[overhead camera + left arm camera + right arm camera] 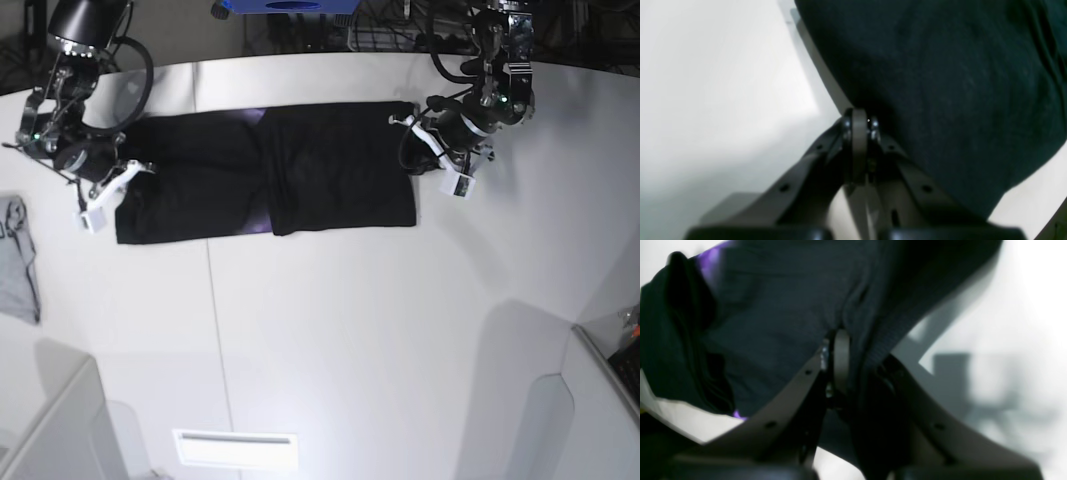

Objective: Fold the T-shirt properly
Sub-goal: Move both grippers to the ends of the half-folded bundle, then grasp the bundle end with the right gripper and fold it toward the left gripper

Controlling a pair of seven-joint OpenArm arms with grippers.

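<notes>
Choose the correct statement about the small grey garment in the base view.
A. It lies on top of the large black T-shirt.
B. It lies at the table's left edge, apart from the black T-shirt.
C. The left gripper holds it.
B: the small grey garment lies at the white table's left edge, with bare table between it and the large black T-shirt.

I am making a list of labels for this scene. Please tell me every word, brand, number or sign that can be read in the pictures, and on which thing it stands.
None can be read.
T-shirt: no writing shows; only purple patches of a print appear in the right wrist view, blurred.
Blue thing at the table's far edge: no text can be made out.
Grey garment: no lettering shows.
</notes>
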